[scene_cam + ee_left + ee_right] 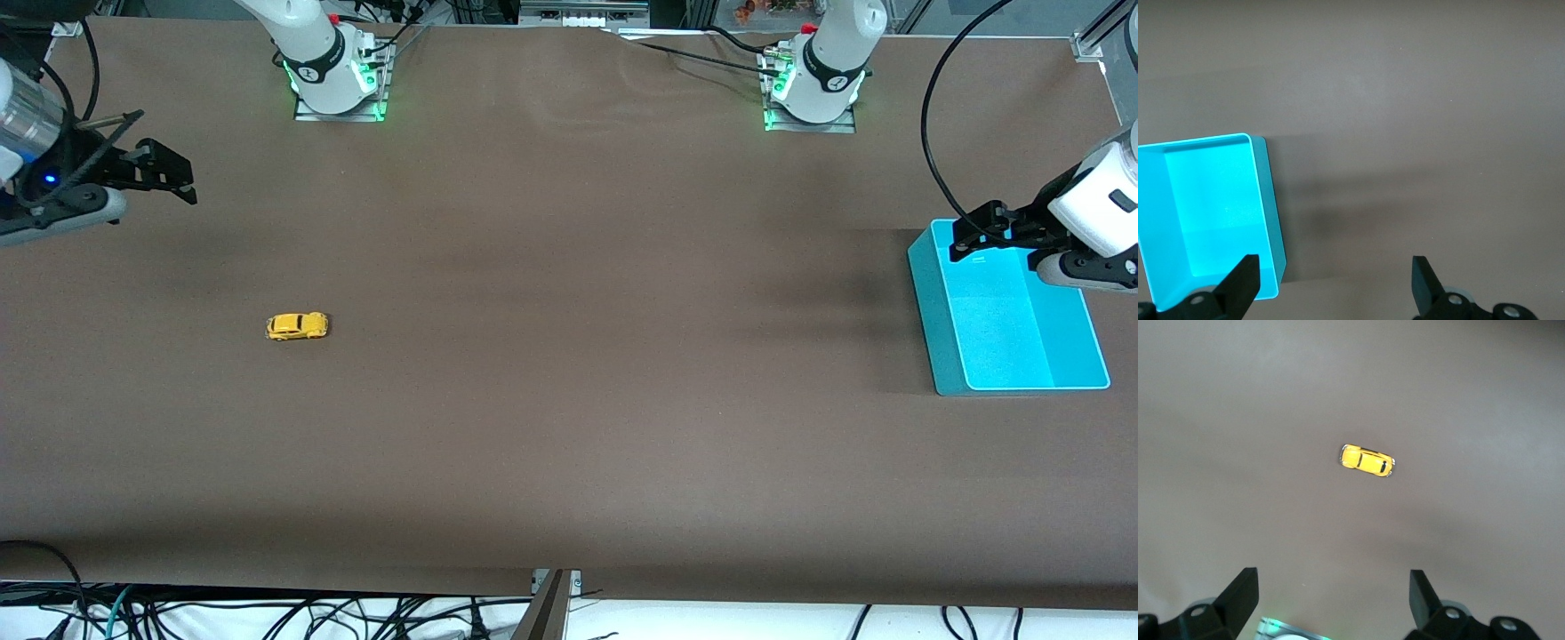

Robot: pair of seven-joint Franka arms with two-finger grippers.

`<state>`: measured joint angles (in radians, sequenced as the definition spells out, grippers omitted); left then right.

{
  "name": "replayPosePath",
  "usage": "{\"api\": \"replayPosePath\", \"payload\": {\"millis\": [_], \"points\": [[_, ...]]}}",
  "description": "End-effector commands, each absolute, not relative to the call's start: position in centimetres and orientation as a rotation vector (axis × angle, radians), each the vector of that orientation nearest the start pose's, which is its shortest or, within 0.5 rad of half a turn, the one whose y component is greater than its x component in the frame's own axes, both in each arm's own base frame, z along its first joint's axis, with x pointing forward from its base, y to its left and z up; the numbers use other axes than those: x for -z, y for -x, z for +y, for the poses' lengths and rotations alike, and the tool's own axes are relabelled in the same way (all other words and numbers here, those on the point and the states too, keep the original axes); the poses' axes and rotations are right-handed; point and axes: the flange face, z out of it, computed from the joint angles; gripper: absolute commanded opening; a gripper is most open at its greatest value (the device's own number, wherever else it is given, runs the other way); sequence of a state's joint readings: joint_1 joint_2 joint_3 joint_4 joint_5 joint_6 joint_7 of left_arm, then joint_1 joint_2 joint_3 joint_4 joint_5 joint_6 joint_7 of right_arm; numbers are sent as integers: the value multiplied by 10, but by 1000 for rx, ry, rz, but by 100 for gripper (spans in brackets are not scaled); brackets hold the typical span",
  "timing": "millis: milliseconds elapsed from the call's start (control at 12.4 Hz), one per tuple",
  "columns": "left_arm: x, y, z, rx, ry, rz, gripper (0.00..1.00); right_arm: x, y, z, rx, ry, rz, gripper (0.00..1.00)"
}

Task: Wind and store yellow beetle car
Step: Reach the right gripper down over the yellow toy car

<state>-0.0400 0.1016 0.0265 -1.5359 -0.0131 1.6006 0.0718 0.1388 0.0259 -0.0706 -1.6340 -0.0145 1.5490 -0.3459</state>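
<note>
Currently the tiny bright yellow beetle car (297,326) sits alone on the brown surface (569,356), left of centre in the front view. Left claw (978,233) hovers open over the turquoise plastic bin (942,338) — right claw (169,173) hangs open at upper left, both empty.

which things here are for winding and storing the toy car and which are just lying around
For the job:
- yellow car, on the table toward the right arm's end
- blue bin, empty, toward the left arm's end
- right gripper, open
- left gripper, open, over the bin

Lying about:
- nothing else on the table
</note>
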Motion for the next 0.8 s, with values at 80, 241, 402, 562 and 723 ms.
{"api": "replayPosePath", "payload": {"millis": [80,241,402,562,723], "points": [[-592,-585,-12,-39,3130,128,100,-528,-579,41,-243,2934,-1017,100],[-593,-585,-12,-36,3130,128,100,-494,-594,40,-274,2815,-1241,100],[-593,-585,-11,-36,3130,125,100,-456,-604,42,-301,2710,-1409,100],[-592,-586,-11,-39,3132,125,100,-408,-605,45,-307,2637,-1520,100],[-592,-586,-9,-39,3132,125,100,-362,-601,43,-262,2571,-1645,100]]}}
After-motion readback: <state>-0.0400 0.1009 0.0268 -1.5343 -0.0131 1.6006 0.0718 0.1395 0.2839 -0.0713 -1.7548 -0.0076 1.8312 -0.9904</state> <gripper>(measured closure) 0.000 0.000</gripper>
